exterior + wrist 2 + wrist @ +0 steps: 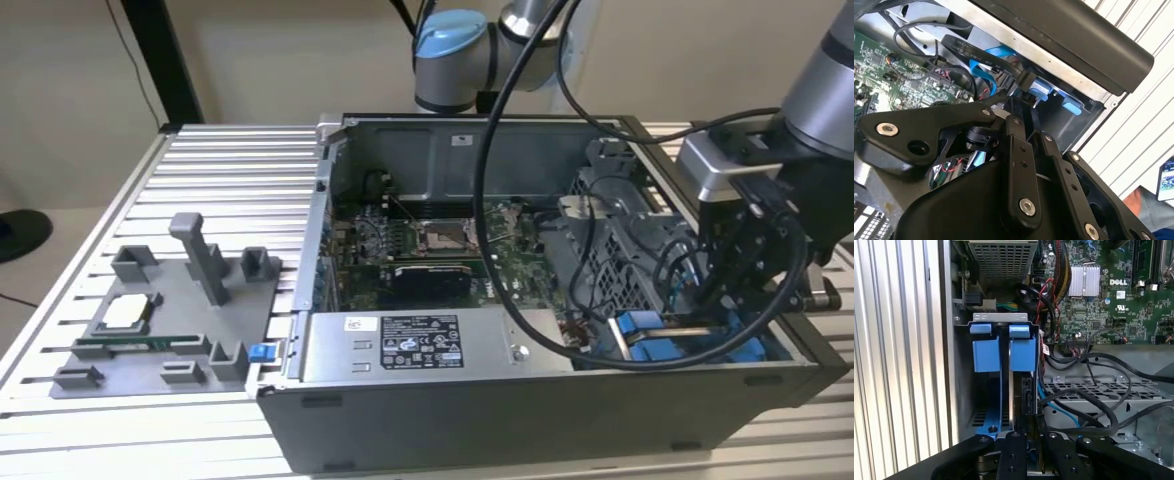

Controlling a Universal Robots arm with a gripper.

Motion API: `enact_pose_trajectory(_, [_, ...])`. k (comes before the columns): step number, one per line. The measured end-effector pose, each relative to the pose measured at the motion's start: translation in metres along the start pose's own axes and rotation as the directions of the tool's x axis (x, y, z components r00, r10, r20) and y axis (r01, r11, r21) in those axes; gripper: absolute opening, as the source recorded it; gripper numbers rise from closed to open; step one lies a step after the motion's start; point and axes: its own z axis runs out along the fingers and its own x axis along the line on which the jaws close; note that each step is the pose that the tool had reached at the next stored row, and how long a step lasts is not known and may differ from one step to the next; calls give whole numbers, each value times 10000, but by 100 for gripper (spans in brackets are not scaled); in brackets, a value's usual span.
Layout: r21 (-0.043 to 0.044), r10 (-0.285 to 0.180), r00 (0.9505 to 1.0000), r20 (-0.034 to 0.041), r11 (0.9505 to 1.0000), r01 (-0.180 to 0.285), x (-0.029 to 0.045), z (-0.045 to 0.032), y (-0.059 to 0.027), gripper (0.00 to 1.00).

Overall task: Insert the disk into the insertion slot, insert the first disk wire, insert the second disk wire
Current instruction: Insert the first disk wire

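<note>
The disk (pixel 1012 395) stands on edge inside the insertion slot (pixel 979 405), its blue frame tabs (pixel 986 347) at the open end of the bay. In the exterior view the slot (pixel 667 345) is in the case's front corner on the exterior view's right, with my gripper (pixel 731 318) lowered over it. A black flat disk wire (pixel 979 56) ends in a black connector (pixel 1027 81) right beside the blue frame. My gripper (pixel 1030 432) is shut just beside this connector (pixel 1027 397), which lies against the disk's edge. The fingers (pixel 1016 135) stand close together.
A perforated grey cage (pixel 1104 392) and loose black cables (pixel 1089 405) crowd one side of the slot; the case wall (pixel 946 340) bounds the other. The labelled power-supply box (pixel 400 345) and motherboard (pixel 427 240) fill the case. A grey parts fixture (pixel 174 320) lies on the slatted table (pixel 214 170).
</note>
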Motion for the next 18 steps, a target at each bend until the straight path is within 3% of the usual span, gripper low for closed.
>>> enact_pose_trajectory(18, [76, -3, 10000, -3, 10000, 3, -11, 46, 3, 0])
